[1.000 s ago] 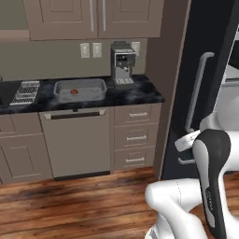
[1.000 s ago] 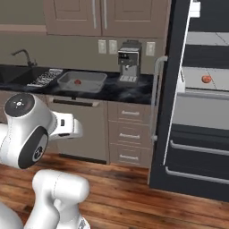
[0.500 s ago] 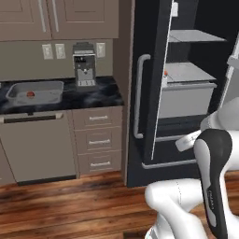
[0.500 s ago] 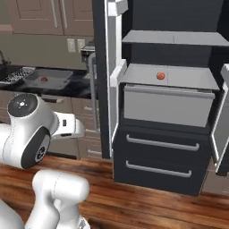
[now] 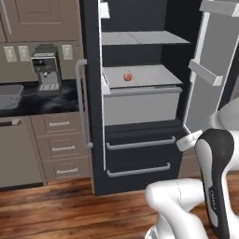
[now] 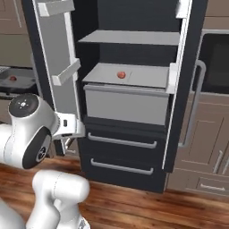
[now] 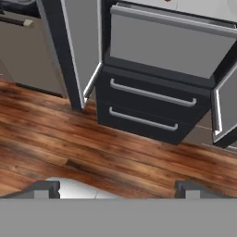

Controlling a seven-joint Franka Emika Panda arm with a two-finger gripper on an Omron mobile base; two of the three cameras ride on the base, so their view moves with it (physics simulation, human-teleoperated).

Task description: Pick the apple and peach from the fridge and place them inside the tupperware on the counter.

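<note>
Peach (image 5: 127, 77) on open fridge (image 5: 140, 116) shelf, tupperware (image 5: 9, 94) cropped

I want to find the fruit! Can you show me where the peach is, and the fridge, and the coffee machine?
peach (image 5: 127, 77): left base view, middle of the fruit.
fridge (image 6: 121, 166): right base view, bottom drawer front.
coffee machine (image 5: 45, 68): left base view, front of its body.
</note>
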